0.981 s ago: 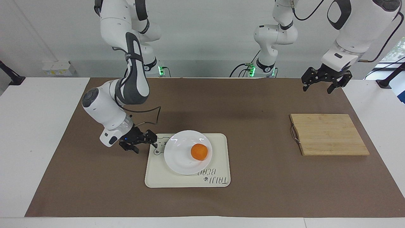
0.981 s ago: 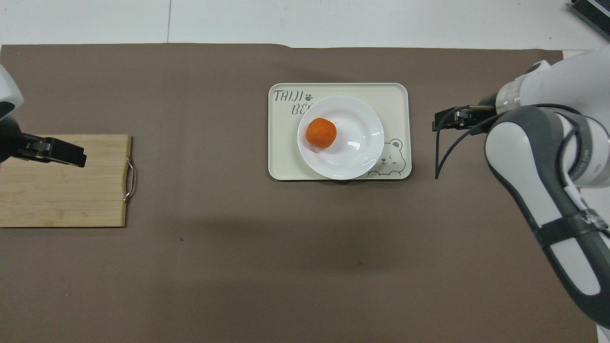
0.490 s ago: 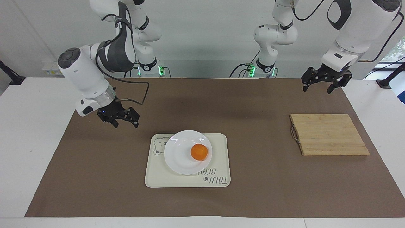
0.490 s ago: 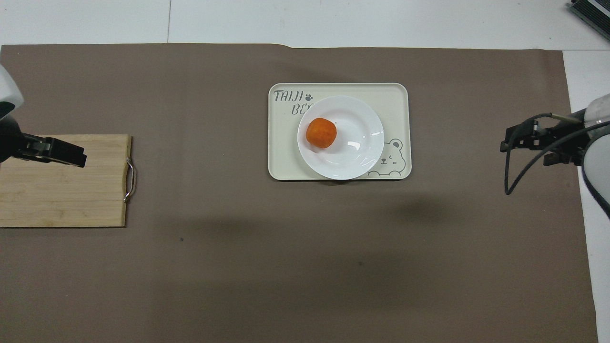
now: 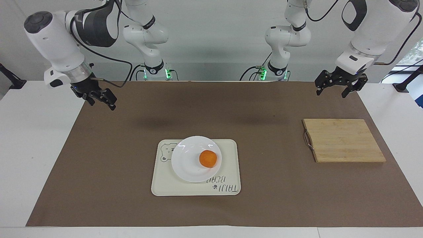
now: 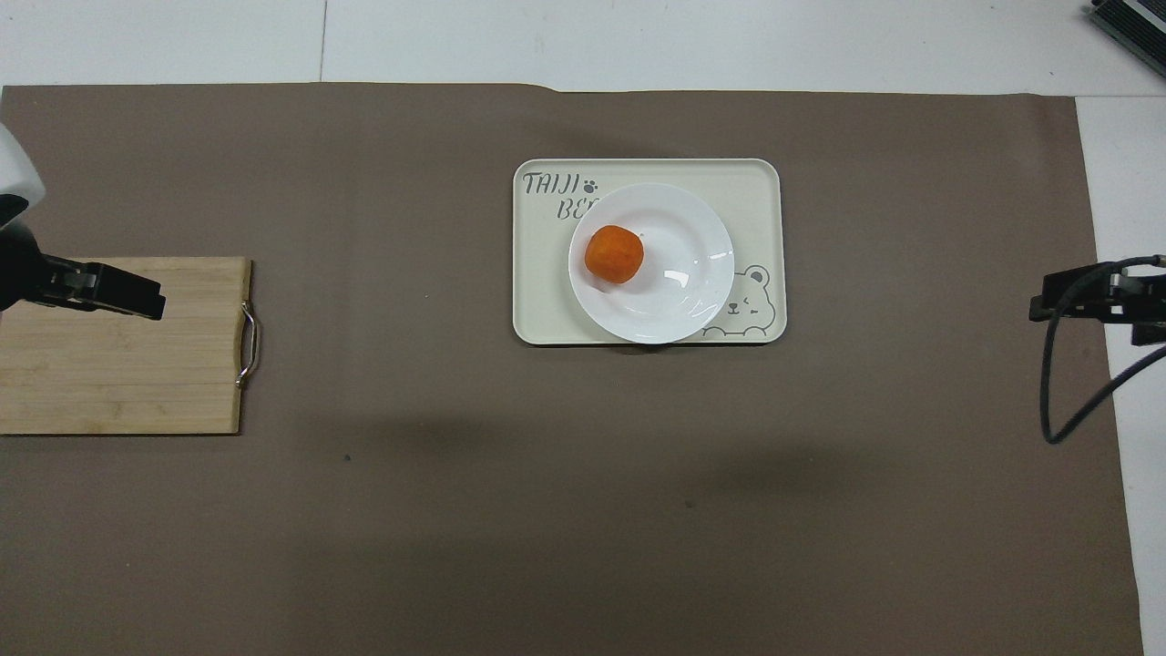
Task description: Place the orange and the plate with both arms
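The orange (image 5: 208, 158) lies on the white plate (image 5: 190, 162), toward the left arm's side of it. The plate rests on the cream bear tray (image 5: 228, 180) in the middle of the mat. In the overhead view the orange (image 6: 614, 254) sits on the plate (image 6: 683, 264) too. My right gripper (image 5: 101, 103) is open and empty, raised over the mat's edge at the right arm's end, well apart from the tray. My left gripper (image 5: 331, 92) is open and empty, held in the air at the left arm's end; the overhead view shows it (image 6: 137, 301) over the cutting board.
A wooden cutting board (image 5: 343, 140) with a metal handle lies at the left arm's end of the brown mat (image 5: 99, 185). It also shows in the overhead view (image 6: 118, 364). The tray (image 6: 547, 310) has lettering and a bear drawing.
My right gripper has pulled away from the tray's bear end, risen and moved to the mat's edge at the right arm's end. The left arm, plate and orange have not moved.
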Tool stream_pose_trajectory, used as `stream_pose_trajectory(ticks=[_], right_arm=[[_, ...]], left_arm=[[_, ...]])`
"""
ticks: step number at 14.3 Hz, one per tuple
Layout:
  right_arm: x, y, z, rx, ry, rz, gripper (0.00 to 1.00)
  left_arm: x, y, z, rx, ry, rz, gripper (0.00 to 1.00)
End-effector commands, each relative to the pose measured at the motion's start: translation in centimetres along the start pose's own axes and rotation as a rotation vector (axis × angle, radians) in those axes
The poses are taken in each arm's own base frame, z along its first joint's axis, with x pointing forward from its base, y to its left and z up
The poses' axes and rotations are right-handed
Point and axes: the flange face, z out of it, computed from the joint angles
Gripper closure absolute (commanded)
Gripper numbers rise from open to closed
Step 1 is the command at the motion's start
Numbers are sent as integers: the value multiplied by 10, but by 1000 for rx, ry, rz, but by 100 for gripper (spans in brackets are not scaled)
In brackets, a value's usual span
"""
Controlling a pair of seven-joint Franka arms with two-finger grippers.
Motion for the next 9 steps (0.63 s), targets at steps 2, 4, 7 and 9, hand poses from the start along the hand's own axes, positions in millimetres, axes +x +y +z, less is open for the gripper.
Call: stream_pose_trajectory(ticks=[2,4,7,9], right_arm=[[-6,1,-42,-45,20,-100,0],[-11,-4,-48,-51,13,-111,0],[-24,1,-49,-35,5,-112,0],[-33,2,-46,-35,-14,-114,0]], left_arm=[[-5,-2,-4,5,6,-13,0],[-5,-2,-4,5,5,-11,0],[-5,-2,-4,5,6,-13,0],[-5,-2,-4,5,5,-11,0]])
